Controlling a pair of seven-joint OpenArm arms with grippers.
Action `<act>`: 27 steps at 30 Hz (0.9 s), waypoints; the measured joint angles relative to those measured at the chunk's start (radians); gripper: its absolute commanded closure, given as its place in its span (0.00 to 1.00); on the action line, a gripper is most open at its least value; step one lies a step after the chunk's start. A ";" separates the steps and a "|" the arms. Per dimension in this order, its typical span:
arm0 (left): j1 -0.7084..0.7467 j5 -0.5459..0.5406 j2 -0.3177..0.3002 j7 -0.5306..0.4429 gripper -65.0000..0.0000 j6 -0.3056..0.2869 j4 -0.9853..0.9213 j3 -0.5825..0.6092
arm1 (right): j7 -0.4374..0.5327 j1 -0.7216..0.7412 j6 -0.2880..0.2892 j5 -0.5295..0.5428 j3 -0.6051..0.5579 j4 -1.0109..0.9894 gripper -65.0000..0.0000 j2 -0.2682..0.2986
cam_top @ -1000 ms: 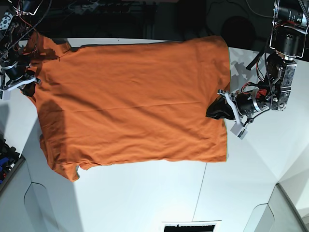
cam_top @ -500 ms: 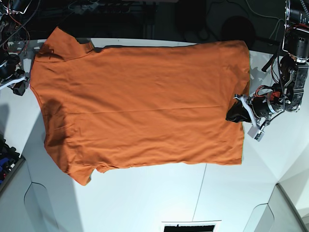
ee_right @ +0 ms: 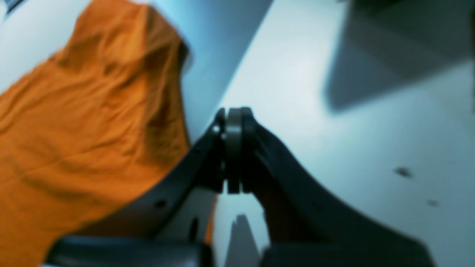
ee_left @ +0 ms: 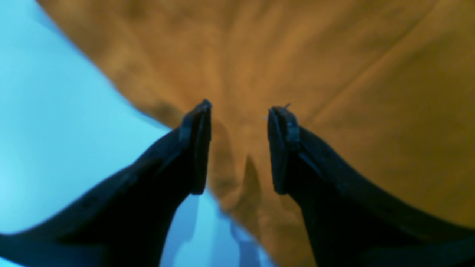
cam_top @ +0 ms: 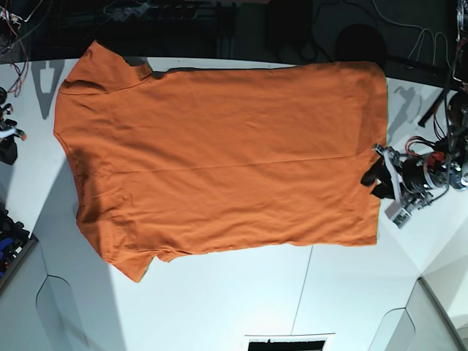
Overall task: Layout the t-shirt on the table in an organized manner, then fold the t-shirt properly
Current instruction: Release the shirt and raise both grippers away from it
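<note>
The shirt (cam_top: 234, 131) lay across the table (cam_top: 212, 307), soft, light, best pinched at its hem corners. Beside it, the right gripper (cam_top: 9, 155) was closed on nothing; over its edge, the left gripper (ee_left: 239, 109) stood apart.

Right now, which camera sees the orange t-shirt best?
The base view: it shows nearly the whole t-shirt. The left wrist view shows only a blurry part of it, and the right wrist view just one end.
</note>
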 measured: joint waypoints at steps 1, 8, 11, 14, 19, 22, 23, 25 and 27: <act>-0.004 -0.023 -0.015 0.005 0.56 -0.001 0.014 -0.005 | 0.000 -0.016 0.000 0.025 0.011 0.003 1.00 0.000; 0.016 -0.152 -0.062 0.099 0.56 -0.043 0.033 -0.054 | -0.071 -0.155 0.055 0.161 0.043 0.010 1.00 -0.004; 0.075 -0.208 -0.075 0.115 0.56 -0.078 0.037 -0.108 | -0.091 -0.222 0.071 0.214 0.045 0.037 1.00 -0.002; 0.163 -0.264 -0.074 0.164 0.56 -0.088 0.036 -0.194 | -0.109 -0.285 0.074 0.239 0.045 0.049 1.00 -0.003; 0.311 -0.369 -0.075 0.203 0.56 -0.087 0.043 -0.382 | -0.148 -0.337 0.079 0.307 0.045 0.061 0.87 -0.001; 0.415 -0.387 -0.072 0.212 0.56 -0.087 0.063 -0.473 | -0.175 -0.352 0.079 0.311 0.045 0.061 0.68 -0.002; 0.447 -0.387 -0.068 0.214 0.56 -0.087 0.072 -0.503 | -0.178 -0.352 0.079 0.311 0.045 0.061 0.65 -0.003; 0.507 -0.388 -0.064 0.209 0.56 -0.087 0.090 -0.554 | -0.177 -0.352 0.079 0.311 0.042 0.061 0.64 -0.002; 0.551 -0.389 -0.053 0.208 0.56 -0.088 0.095 -0.600 | -0.175 -0.351 0.079 0.303 0.026 0.062 0.64 0.000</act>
